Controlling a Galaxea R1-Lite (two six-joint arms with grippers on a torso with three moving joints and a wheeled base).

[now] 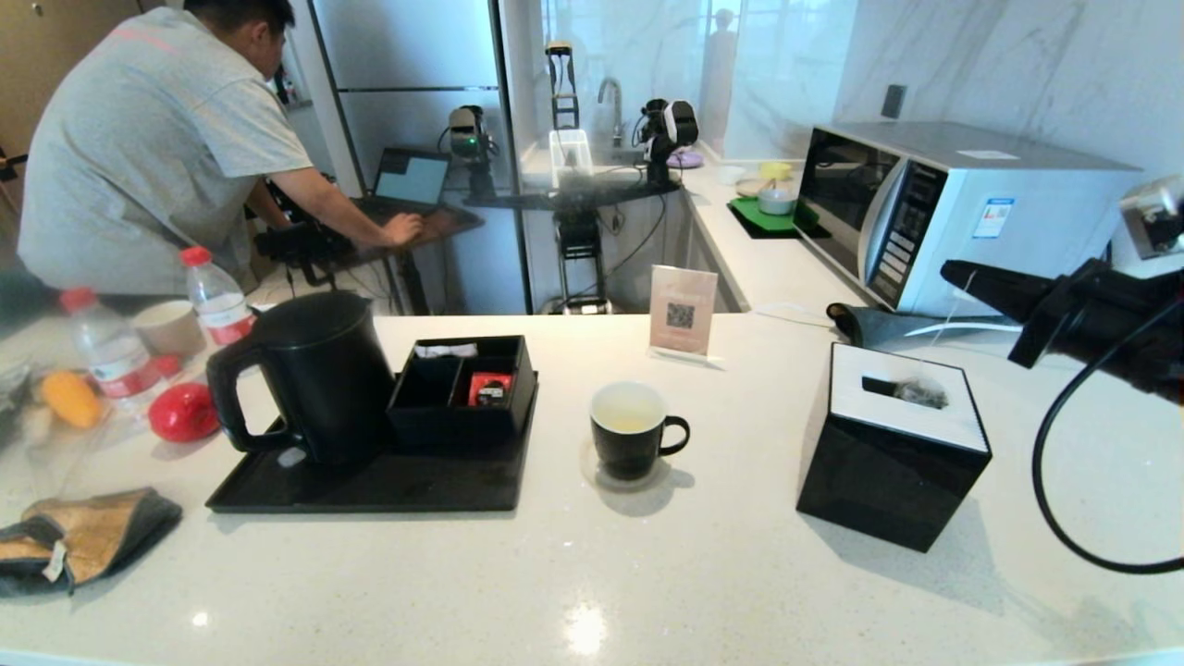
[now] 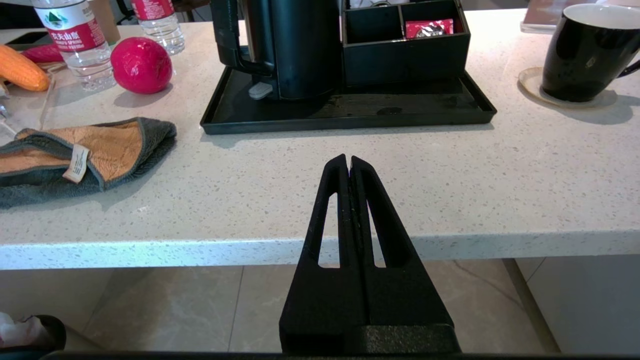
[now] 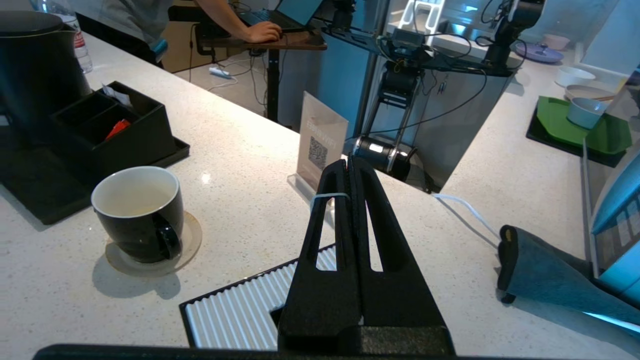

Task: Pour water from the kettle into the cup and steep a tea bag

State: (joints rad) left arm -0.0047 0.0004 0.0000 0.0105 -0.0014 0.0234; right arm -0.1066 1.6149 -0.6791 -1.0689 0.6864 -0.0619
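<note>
Head view shows the cup point(image 1: 632, 431) on its coaster at mid-counter holding pale water point(image 1: 629, 422), the kettle point(image 1: 314, 375) back on the black tray point(image 1: 370, 486): pouring looks done. The tea bag point(image 1: 920, 394) hangs over the tissue box point(image 1: 893, 444), its white string point(image 3: 327, 196) pinched in the right gripper point(image 3: 348, 165), so steeping remains. The left gripper point(image 2: 348, 162), pressed together, idles off the counter's near edge.

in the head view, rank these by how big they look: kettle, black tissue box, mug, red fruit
1. kettle and black tissue box: too alike to rank, and the box sits nearer the camera.
2. mug.
3. red fruit, smallest.
</note>
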